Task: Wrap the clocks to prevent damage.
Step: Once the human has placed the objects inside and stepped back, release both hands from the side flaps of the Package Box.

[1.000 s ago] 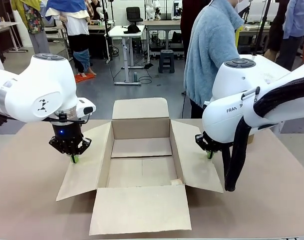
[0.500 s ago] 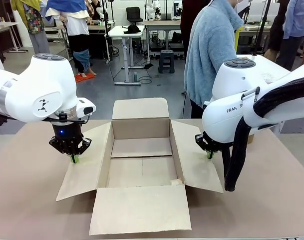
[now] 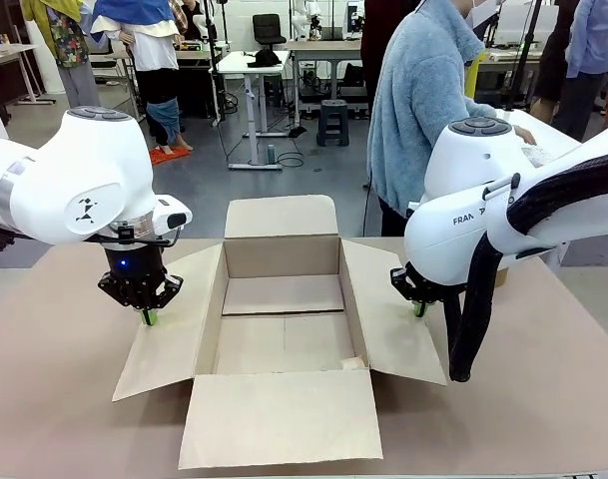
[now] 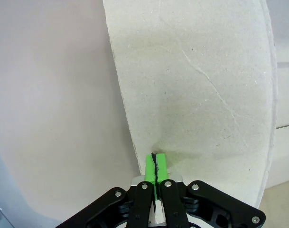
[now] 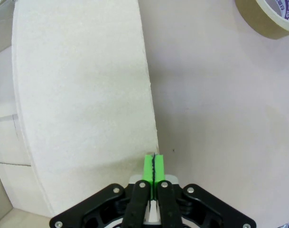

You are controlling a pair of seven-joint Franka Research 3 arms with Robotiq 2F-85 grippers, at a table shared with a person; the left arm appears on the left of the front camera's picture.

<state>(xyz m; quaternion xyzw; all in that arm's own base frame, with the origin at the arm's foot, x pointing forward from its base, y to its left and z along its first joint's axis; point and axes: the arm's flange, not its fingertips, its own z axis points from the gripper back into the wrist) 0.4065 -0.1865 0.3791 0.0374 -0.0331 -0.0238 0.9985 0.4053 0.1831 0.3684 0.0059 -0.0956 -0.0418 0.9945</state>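
An open cardboard box (image 3: 284, 256) stands mid-table with all its flaps spread out and nothing inside. The clocks are out of view. My left gripper (image 3: 150, 317) points down at the outer edge of the box's left flap (image 3: 169, 334), its green pads pressed together with nothing between them. The left wrist view has that gripper (image 4: 155, 164) right at the flap's edge (image 4: 191, 85). My right gripper (image 3: 419, 308) is shut the same way at the outer edge of the right flap (image 3: 388, 319); the right wrist view places it (image 5: 153, 166) beside the flap (image 5: 82, 95). I cannot tell whether the pads touch the cardboard.
A roll of brown tape (image 5: 270, 19) lies on the table beyond the right flap. A person in a light blue fleece (image 3: 418, 100) stands at the far side, turned away. Bare brown tabletop (image 3: 54, 379) extends to the left and right of the box.
The person's hand has come into view behind my right arm. Both arms and the box have not moved.
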